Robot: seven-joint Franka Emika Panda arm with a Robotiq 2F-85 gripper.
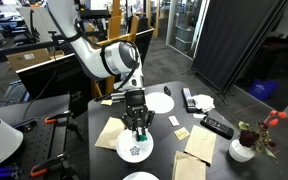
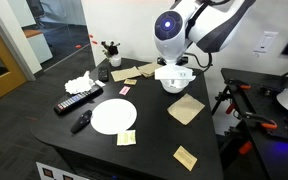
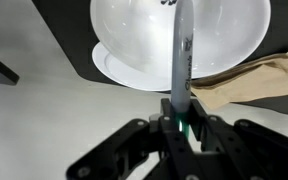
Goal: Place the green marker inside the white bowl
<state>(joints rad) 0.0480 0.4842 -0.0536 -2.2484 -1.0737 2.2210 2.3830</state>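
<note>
In view are three black remotes [image 1: 187,98] [image 1: 216,126], three tan napkins [image 1: 109,132] [image 1: 200,145] [image 1: 189,168], one white bowl [image 3: 134,30] and one green marker [image 3: 181,50].

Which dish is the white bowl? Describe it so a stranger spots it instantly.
On the black table, look straight below the robot arm's end effector, which grips the green marker. The white bowl sits there beside a tan napkin; unlike the plain white plate farther back, it carries a small dark mark at its centre.
</note>
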